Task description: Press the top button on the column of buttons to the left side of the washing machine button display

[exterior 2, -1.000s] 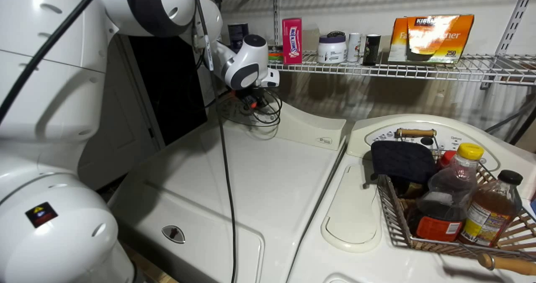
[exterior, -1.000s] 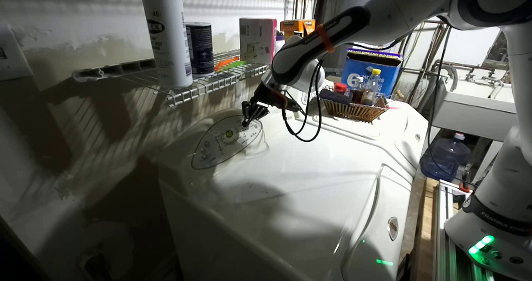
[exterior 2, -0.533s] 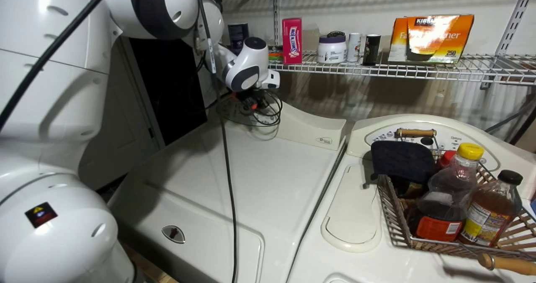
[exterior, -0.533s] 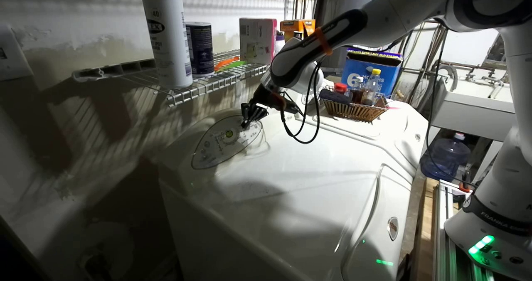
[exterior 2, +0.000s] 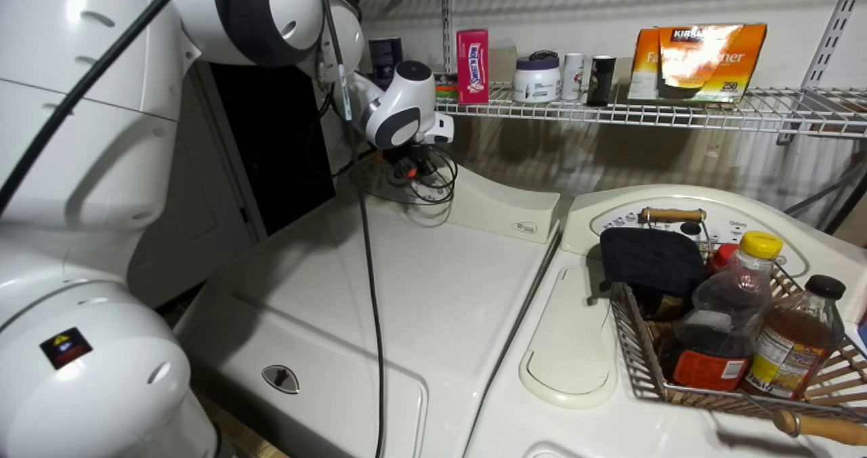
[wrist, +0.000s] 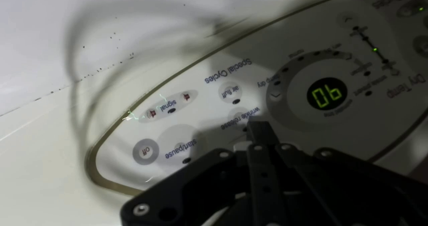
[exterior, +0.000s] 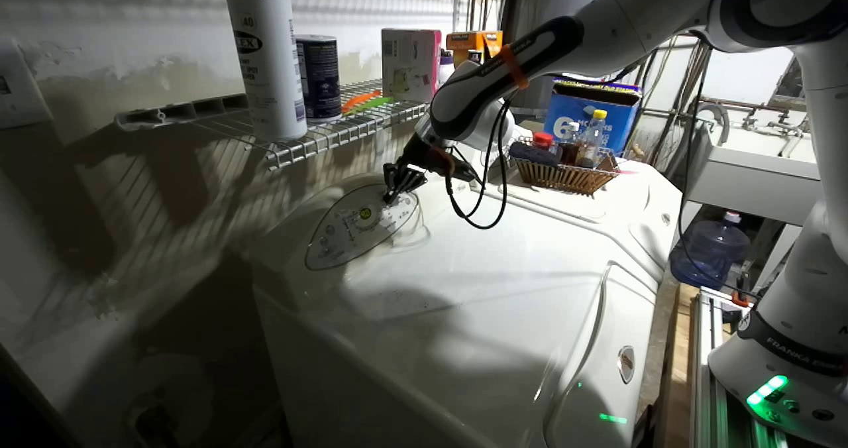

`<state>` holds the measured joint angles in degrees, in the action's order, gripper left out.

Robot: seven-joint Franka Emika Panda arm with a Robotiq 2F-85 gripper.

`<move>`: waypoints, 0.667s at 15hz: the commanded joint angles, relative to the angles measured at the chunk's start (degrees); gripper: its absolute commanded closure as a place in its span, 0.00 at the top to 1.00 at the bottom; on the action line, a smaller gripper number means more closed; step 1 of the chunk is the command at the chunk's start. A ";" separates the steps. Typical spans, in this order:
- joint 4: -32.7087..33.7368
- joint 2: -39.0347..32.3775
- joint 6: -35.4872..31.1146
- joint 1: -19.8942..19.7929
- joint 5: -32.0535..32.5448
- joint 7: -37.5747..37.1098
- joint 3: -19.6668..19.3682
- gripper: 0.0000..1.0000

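The white dryer (exterior: 477, 269) fills much of an exterior view. Its oval button display (exterior: 344, 239) lies at the back. In the wrist view the display (wrist: 209, 105) stands upside down, with a lit green number (wrist: 326, 94). A slanted Dry Temp column (wrist: 375, 49) shows right of the number; round air fluff (wrist: 230, 92) and wrinkle release (wrist: 238, 116) buttons show left of it. My gripper (wrist: 262, 129) is shut and empty, its tips beside the wrinkle release label. It points down at the display in an exterior view (exterior: 389, 198). I cannot tell whether it touches.
A wire shelf (exterior: 358, 126) with a white bottle (exterior: 268, 63) and boxes hangs above the display. A basket (exterior 2: 640, 349) with bottles stands on the neighbouring machine. A black cable (exterior 2: 371, 275) hangs from the arm. The gripper's cables (exterior: 487, 219) loop beside the wrist.
The upper arm has shifted slightly, and the hanging cable with it. My gripper has moved only a little to the left in an exterior view and stays shut.
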<state>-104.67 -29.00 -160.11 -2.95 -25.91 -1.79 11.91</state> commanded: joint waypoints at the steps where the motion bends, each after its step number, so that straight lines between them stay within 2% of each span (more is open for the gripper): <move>1: 2.22 -1.96 -1.10 -0.33 -1.06 -0.48 0.46 0.00; 6: 3.07 -3.72 -3.40 1.67 1.75 -1.52 -1.75 0.00; 10: 4.73 -5.76 -4.99 4.41 5.93 -3.20 -5.14 0.00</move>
<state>-104.67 -29.12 -160.90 -1.19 -24.31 -2.51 10.25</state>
